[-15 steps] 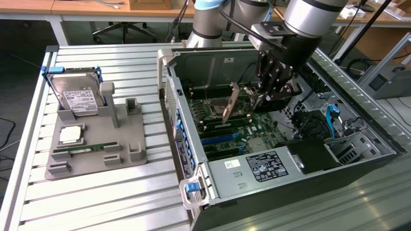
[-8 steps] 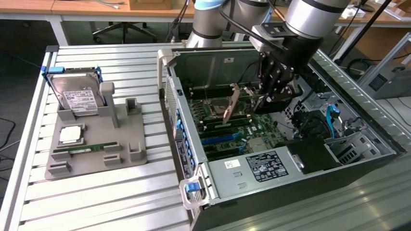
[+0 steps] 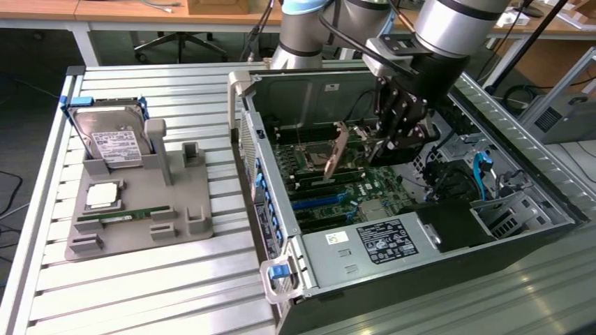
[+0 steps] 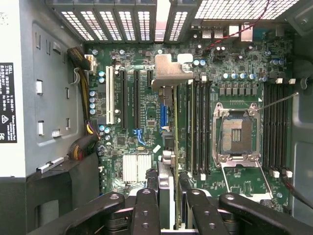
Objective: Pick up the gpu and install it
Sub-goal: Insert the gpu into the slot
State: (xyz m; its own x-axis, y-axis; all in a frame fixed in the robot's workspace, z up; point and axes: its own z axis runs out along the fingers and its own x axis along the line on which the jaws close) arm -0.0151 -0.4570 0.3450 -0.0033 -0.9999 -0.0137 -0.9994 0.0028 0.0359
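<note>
A ribbed aluminium table carries a black open-sided computer tower, its green motherboard facing up. Inside it we see the arm's black gripper clenched on the gpu, a thin tan-brown card with a silver end bracket, hanging tilted above the board and apart from it. From the wrist the card runs edge-on between the fingers. In our judgement, doing this step well means levelling the card, lining its lower edge up with one long slot and its bracket with the rear openings, then descending straight without twisting. Which slot it is over, we cannot tell.
</note>
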